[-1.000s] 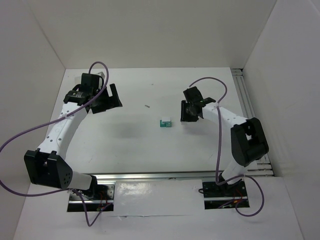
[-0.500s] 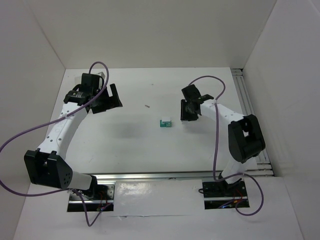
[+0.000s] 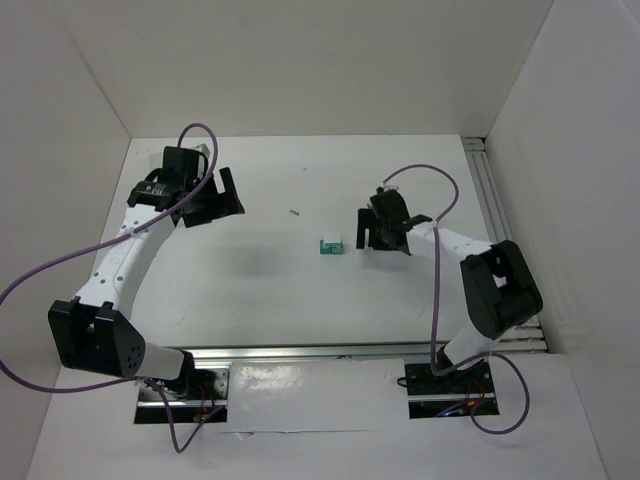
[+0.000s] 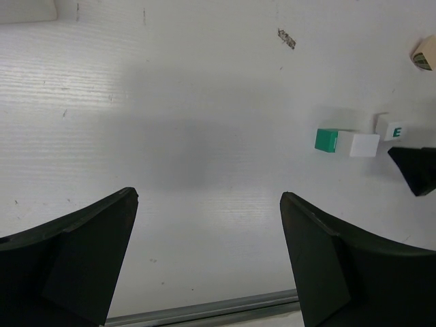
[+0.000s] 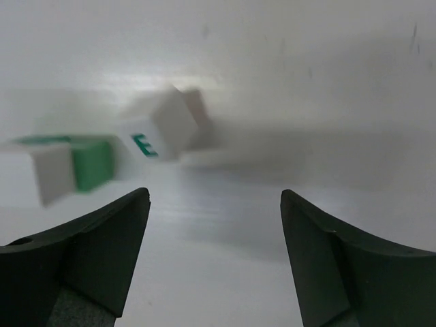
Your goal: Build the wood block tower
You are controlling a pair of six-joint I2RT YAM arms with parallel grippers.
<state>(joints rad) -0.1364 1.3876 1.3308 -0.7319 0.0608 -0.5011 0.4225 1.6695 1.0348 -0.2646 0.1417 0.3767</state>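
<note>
1. Right gripper point(image 5: 212, 204) hangs low over the table point(image 4: 170, 102), jaws apart, nothing between them.
2. Just ahead of its fingertips sits the white cube with a green letter E point(image 5: 160, 127). It is blurred, turned corner-on to the right wrist camera, with the lettered face toward the gripper. Flat or tipped cannot be told.
3. Just left of it in that view lies the teal-green cube point(image 5: 92, 163), with white showing beside the teal. Whether that white is its own face or a separate piece cannot be told.
4. In the left wrist view the teal, the white and the lettered cube form a short row on the table surface. The row runs toward the right gripper's black fingertip, just beside the lettered cube.
5. A tan block point(image 4: 426, 53) lies apart from the row, cropped by the frame edge.
6. Left gripper point(image 4: 208, 204) stands with jaws wide and empty, well apart from the blocks.
7. Farther off are a small dark fleck point(image 4: 286, 39) and a translucent tray corner point(image 4: 27, 10).
</note>
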